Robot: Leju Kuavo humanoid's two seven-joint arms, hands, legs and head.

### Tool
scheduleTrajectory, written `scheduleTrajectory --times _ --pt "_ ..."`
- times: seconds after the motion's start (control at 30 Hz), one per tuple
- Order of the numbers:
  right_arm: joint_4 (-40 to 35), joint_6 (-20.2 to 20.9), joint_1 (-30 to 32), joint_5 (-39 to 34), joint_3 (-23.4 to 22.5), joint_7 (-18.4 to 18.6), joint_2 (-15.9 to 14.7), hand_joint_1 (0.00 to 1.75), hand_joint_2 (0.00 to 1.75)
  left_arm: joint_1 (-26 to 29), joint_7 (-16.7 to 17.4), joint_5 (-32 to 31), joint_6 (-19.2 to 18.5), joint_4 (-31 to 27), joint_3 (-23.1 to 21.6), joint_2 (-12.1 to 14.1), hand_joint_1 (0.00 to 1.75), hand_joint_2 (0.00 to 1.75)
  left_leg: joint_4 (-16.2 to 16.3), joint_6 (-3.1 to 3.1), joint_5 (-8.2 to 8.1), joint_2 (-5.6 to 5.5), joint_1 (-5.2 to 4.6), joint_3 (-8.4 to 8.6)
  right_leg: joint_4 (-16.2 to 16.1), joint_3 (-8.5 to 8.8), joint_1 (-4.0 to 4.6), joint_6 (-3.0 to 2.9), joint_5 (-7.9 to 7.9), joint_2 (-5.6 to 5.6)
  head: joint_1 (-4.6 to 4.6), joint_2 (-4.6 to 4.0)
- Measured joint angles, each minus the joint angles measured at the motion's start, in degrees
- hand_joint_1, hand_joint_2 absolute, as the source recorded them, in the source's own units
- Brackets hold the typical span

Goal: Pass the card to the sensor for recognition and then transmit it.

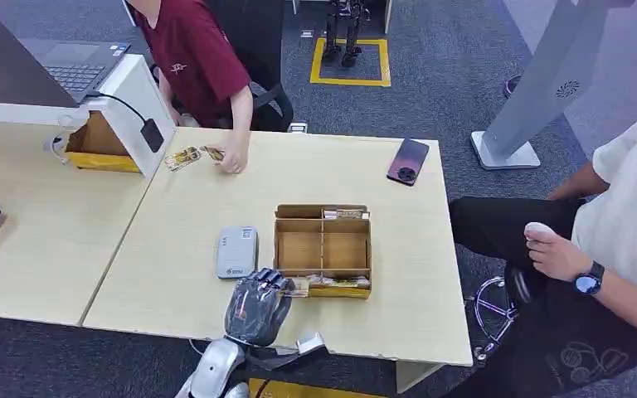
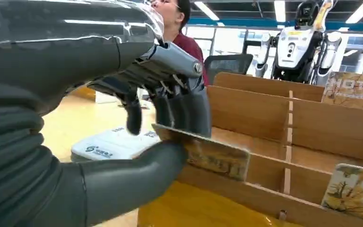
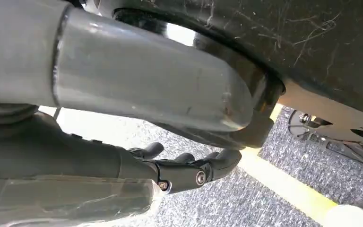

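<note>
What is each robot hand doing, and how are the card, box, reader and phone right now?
Left robot hand: pinching a card.
Yellow-brown printed card: held, level, at the box's near edge.
Brown cardboard divider box: open-topped, cards inside.
Grey card reader: flat on table.
Dark smartphone: lying flat.
Right robot hand: hanging, empty.

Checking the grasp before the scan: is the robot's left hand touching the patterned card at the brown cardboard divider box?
Touching. In the left wrist view the left hand pinches the patterned card between its grey thumb below and dark fingers above, beside the cardboard box.
</note>
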Motion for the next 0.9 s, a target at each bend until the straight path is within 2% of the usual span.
scheduleTrajectory --times 0.2,0.37,0.4,0.47,0.53,0.57,0.63,0.7,0.83,0.9 --pt "0.0 0.0 -0.1 0.1 0.0 0.2 0.0 0.0 0.0 -0.6 -1.9 1.0 0.1 0.6 1.4 -0.5 1.75 1.75 0.0 0.0 0.0 0.0 0.0 0.01 0.0 0.01 0.0 0.0 0.0 0.0 0.0 0.0" --pt "0.0 0.0 0.0 0.3 0.0 0.1 0.0 0.0 0.0 -0.6 -6.8 3.2 0.1 1.3 4.2 -1.7 1.75 1.75 0.0 0.0 0.0 -0.01 0.0 0.0 0.0 0.0 0.0 0.0 0.0 0.0 0.0 0.0" --pt "0.0 0.0 0.0 0.3 0.0 0.0 0.0 0.0 0.0 -0.6 -9.8 5.0 0.1 1.4 4.8 -2.1 1.75 1.75 0.0 0.0 0.0 -0.01 0.0 0.0 0.0 0.0 0.0 0.0 0.0 0.0 -0.02 0.0" --pt "0.0 0.0 0.1 0.3 -0.1 -0.2 0.0 0.0 0.0 -0.6 -18.4 9.9 0.2 1.4 7.4 -4.0 1.75 1.75 0.0 0.0 0.0 -0.03 0.0 -0.01 0.0 0.0 0.0 0.0 0.0 0.0 0.04 0.0" --pt "0.0 0.0 0.3 0.2 -0.1 -0.5 0.0 0.0 0.0 -0.5 -22.8 13.2 0.2 0.3 8.4 -4.3 1.75 1.75 0.0 0.0 0.0 0.01 -0.02 0.04 0.0 -0.02 0.0 0.01 0.01 0.07 0.09 0.0" --pt "0.0 -0.1 0.4 0.1 -0.2 -0.8 0.0 0.0 0.0 -0.5 -23.8 15.3 0.2 -0.8 8.3 -4.4 1.75 1.75 0.0 0.0 0.0 0.01 -0.02 0.02 0.0 -0.04 0.0 0.01 0.0 0.06 0.04 0.0" --pt "0.0 -0.1 0.4 -0.1 -0.3 -0.9 0.0 0.0 0.0 -0.5 -23.5 17.7 0.2 -2.9 8.3 -4.5 1.75 1.75 0.0 0.0 0.0 0.01 -0.01 0.04 0.0 -0.03 0.0 0.0 0.0 0.06 0.07 0.0" --pt "0.0 -0.2 0.5 -0.2 -0.5 -1.0 0.0 0.0 0.0 -0.6 -21.7 19.3 0.2 -5.0 7.9 -4.3 1.75 1.75 0.0 0.0 0.01 0.01 -0.01 0.04 0.0 -0.04 0.0 0.0 0.01 0.06 0.07 0.0" --pt "0.0 -0.3 0.5 -0.2 -0.6 -1.0 0.0 0.0 0.0 -2.9 -15.7 24.0 0.2 -11.0 4.4 -3.6 1.75 1.75 0.0 0.01 0.06 -0.07 0.0 -0.01 0.0 -0.01 0.0 0.0 0.01 -0.03 0.07 0.0" --pt "0.0 -0.3 0.5 -0.2 -0.7 -1.2 0.1 0.0 0.0 -4.7 -13.7 23.5 0.2 -13.3 3.1 -3.2 1.75 1.75 0.0 0.0 0.06 -0.06 0.0 0.0 0.0 0.0 0.0 0.0 0.02 -0.03 0.07 0.0"
